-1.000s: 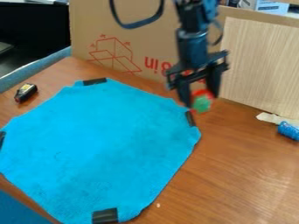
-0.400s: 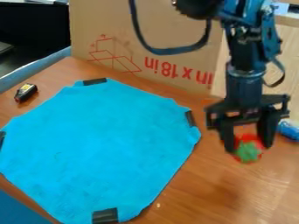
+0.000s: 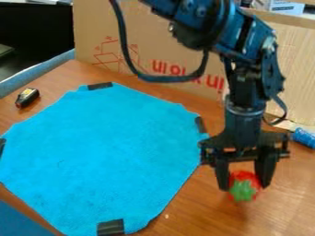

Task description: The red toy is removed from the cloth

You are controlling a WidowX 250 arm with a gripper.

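My gripper [image 3: 243, 185] hangs over the wooden surface at the lower right, shut on the red toy [image 3: 237, 176], which has a green, leafy-looking end facing the camera. The toy sits between the two fingertips, to the right of the blue cloth [image 3: 111, 152] and apart from it. The cloth lies spread flat with strips of black tape at its edges. Whether the toy touches the wood beneath it, I cannot tell.
A small black and yellow object [image 3: 27, 97] lies at the far left. Cardboard [image 3: 141, 50] stands along the back, beside a wood-grain panel [image 3: 298, 69]. A blue cylinder [image 3: 304, 137] is at the right edge.
The gripper has carried the red toy from beside the cloth's back right corner toward the camera, first rightward, then slightly back to the left. The cloth has stayed put.
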